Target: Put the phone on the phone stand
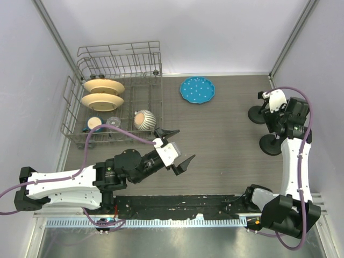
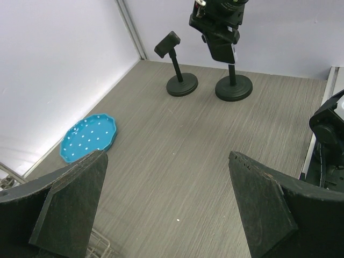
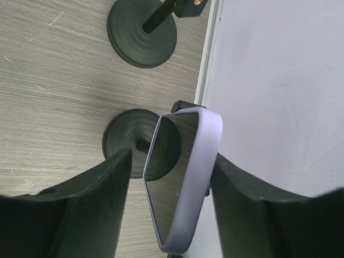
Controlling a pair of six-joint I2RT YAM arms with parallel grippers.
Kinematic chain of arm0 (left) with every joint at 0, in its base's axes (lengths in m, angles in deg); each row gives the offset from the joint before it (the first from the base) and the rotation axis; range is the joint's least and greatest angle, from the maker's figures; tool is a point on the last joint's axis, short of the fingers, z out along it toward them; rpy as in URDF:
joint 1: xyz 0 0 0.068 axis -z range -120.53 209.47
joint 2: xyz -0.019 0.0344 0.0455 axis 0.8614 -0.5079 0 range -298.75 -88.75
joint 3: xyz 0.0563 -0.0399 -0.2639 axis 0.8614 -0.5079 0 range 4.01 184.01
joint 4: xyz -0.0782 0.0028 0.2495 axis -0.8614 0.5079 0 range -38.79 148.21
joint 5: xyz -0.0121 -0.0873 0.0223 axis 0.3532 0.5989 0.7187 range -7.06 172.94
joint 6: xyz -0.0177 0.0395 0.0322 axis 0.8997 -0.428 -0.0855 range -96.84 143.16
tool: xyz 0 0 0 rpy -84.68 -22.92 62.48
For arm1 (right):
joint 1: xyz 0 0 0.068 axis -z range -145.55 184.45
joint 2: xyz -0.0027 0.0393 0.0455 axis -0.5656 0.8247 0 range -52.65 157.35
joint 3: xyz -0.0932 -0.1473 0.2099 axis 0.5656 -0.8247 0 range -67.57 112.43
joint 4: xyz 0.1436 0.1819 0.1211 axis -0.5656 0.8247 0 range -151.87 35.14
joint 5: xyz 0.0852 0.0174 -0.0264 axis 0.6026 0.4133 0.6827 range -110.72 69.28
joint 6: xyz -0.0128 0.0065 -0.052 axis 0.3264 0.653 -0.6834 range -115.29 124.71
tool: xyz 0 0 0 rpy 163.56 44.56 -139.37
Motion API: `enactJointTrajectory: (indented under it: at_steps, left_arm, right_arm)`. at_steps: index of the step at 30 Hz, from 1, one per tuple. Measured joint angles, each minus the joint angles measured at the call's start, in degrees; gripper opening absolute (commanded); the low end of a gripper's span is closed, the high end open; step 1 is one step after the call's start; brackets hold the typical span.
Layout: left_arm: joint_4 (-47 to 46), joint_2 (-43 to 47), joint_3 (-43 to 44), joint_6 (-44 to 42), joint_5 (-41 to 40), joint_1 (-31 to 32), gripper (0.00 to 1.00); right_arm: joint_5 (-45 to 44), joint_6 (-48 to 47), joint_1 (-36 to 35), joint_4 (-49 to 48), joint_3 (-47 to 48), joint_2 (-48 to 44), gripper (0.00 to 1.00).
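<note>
Right gripper (image 3: 171, 161) is opening around the long edges of the lavender-cased phone (image 3: 183, 177), glass face toward the wrist camera. Its grip left the back free, presumably to meet the cradle. The phone rests on one phone stand (image 3: 121, 142), already let go. A second stand (image 3: 141, 33) lies just beyond. Left gripper (image 1: 176, 148) is spread and empty, mid-table, well apart.

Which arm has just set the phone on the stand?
Right. The right pincer is opening around the phone, which rests on a stand; the left pincer is open, empty and well away.
</note>
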Motion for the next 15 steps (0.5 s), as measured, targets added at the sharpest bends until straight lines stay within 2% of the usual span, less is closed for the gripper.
enactJointTrajectory:
  at_steps: [1,8,13,15]
  left_arm:
    - [0.00,-0.02,0.00,0.00,0.00,0.00,1.00]
    - [0.02,-0.09,0.00,-0.07,-0.39,-0.22,1.00]
    - [0.02,-0.61,0.00,0.09,-0.24,-1.01,1.00]
    - [0.07,-1.46,0.00,0.66,0.31,-1.81,1.00]
  right_arm:
    - [-0.70,0.31,0.00,0.17,0.02,0.20,0.83]
    - [-3.96,4.44,-0.28,2.08,3.93,0.35,0.85]
    - [-6.84,11.82,-0.33,0.17,9.18,0.00,0.86]
    - [-7.74,16.04,-0.33,-2.29,9.53,-0.63,0.90]
